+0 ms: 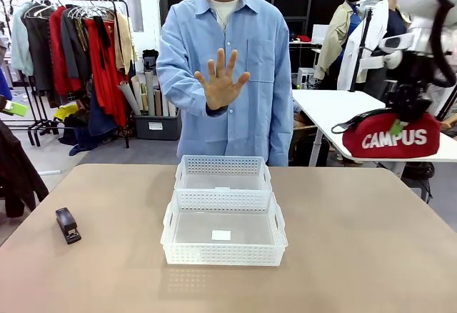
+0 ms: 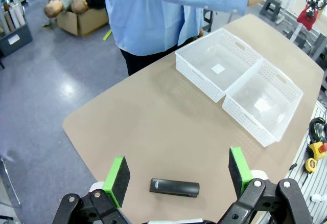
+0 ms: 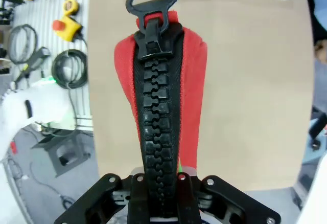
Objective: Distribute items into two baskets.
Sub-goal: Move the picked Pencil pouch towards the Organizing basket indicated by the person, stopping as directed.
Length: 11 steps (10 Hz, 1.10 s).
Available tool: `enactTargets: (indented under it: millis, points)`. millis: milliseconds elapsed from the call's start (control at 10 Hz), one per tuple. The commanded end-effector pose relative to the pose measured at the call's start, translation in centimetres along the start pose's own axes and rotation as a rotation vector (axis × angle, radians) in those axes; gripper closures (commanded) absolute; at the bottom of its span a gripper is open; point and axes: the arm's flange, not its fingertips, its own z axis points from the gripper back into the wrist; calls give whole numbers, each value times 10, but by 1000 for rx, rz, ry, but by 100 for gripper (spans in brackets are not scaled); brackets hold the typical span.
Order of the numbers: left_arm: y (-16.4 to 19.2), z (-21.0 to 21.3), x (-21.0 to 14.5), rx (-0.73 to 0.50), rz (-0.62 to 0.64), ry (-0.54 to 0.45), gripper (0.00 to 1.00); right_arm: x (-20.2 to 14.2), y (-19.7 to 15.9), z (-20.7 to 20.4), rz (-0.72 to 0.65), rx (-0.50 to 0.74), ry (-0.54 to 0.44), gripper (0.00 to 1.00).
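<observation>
Red pouch [image 1: 391,139] is held aloft at right, clenched by its zipper edge in R jaws. L jaws are spread wide above stapler [image 2: 174,187], near-left on tabletop [image 1: 357,241]. Baskets [image 1: 223,254] are set touching at ctr.

Far left: clothes rack [image 1: 71,41] w/ coats, grey bin [image 1: 156,125] of rolls beside it. At right a white table [image 1: 332,109]; grey shiny floor [image 2: 41,96], cardboard box [image 2: 82,22] on it.
</observation>
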Motion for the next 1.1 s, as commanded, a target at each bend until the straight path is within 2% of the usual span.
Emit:
enactTargets:
  millis: [0, 100, 200, 1000]
  points:
    - [0, 0, 0, -10, -5, -20, 0, -4, 19, -13, -23, 39, -21, 100]
    - [0, 0, 0, -10, -5, -20, 0, -10, 25, -11, -18, 27, -42, 100]
    - [0, 0, 0, -10, -5, -20, 0, -6, 12, 1, -11, 17, -8, 100]
    - [0, 0, 0, -10, -5, -20, 0, -6, 12, 1, -11, 17, -8, 100]
